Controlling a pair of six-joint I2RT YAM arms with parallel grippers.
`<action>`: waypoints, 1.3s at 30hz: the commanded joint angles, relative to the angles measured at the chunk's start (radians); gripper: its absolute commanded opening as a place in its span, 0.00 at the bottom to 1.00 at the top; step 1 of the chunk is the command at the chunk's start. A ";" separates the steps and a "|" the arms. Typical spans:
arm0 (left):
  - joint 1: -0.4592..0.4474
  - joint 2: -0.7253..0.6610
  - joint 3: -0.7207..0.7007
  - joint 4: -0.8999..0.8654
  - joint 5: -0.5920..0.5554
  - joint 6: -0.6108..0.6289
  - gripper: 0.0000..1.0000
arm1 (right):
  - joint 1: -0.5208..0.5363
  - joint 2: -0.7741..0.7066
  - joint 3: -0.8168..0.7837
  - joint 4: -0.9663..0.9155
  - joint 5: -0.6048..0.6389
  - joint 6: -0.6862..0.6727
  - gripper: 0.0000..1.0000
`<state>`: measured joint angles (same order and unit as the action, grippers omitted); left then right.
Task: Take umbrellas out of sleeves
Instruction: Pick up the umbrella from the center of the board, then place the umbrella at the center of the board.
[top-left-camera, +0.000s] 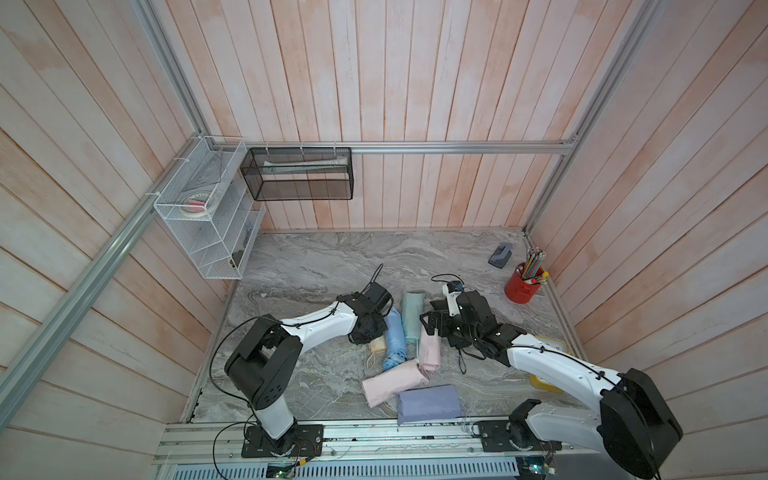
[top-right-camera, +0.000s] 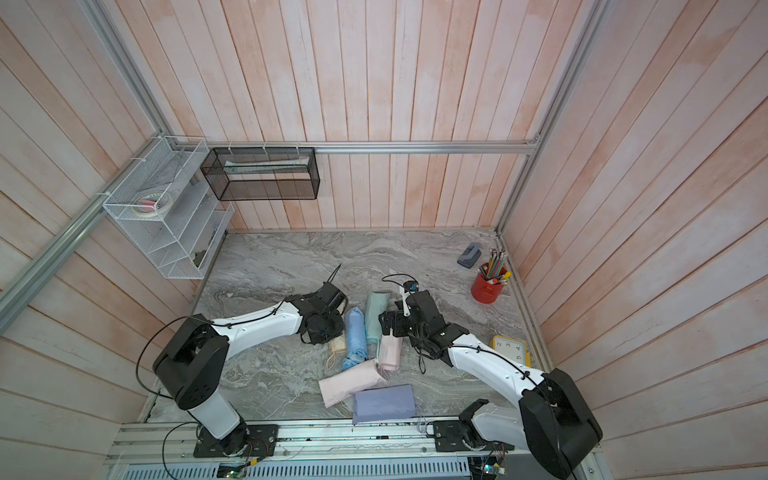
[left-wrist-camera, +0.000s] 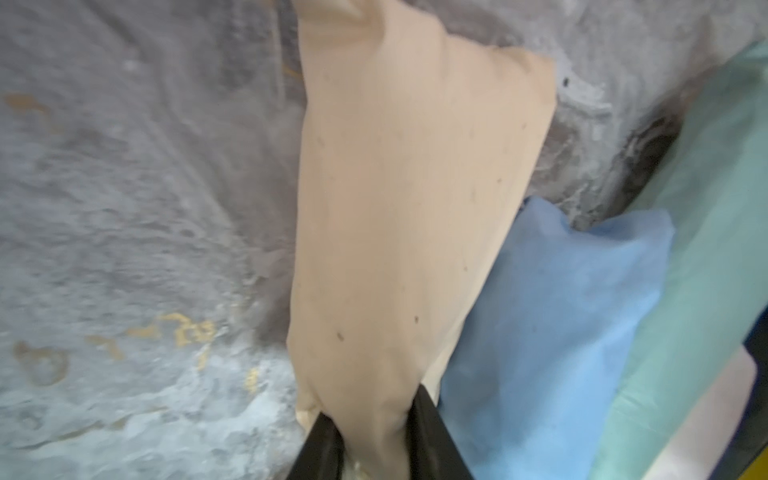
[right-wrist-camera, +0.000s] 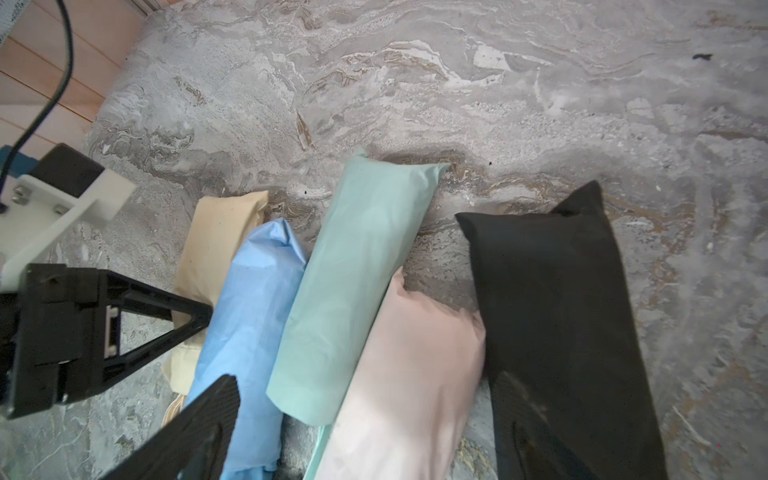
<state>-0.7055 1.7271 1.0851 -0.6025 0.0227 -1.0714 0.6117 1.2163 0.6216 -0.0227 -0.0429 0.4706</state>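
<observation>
The left claw (left-wrist-camera: 374, 430) is pinched on the middle of the beige sleeve (left-wrist-camera: 415, 208), which lies on the table (left-wrist-camera: 124, 208) just beside the blue sleeve (left-wrist-camera: 552, 311). The right claw (right-wrist-camera: 365, 390) hangs wide open and empty over the mint sleeve (right-wrist-camera: 357, 270), pink sleeve (right-wrist-camera: 415, 374) and black sleeve (right-wrist-camera: 552, 311), all lying side by side.

smooth matt cloth sleeve (left-wrist-camera: 415, 208), marbled stone-look tabletop (left-wrist-camera: 124, 208)
</observation>
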 joint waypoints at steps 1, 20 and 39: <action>0.016 0.059 -0.023 -0.037 0.058 -0.015 0.28 | -0.001 0.006 0.035 -0.026 -0.014 -0.030 0.98; 0.409 -0.055 -0.179 0.127 0.057 0.153 0.36 | 0.267 0.382 0.398 -0.068 -0.043 -0.153 0.97; 0.456 0.027 0.001 0.342 0.221 0.088 0.60 | 0.314 0.556 0.572 -0.124 -0.049 -0.070 0.93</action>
<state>-0.2543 1.7676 1.0645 -0.2806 0.2375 -0.9825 0.9188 1.7466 1.1587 -0.1085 -0.0921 0.3820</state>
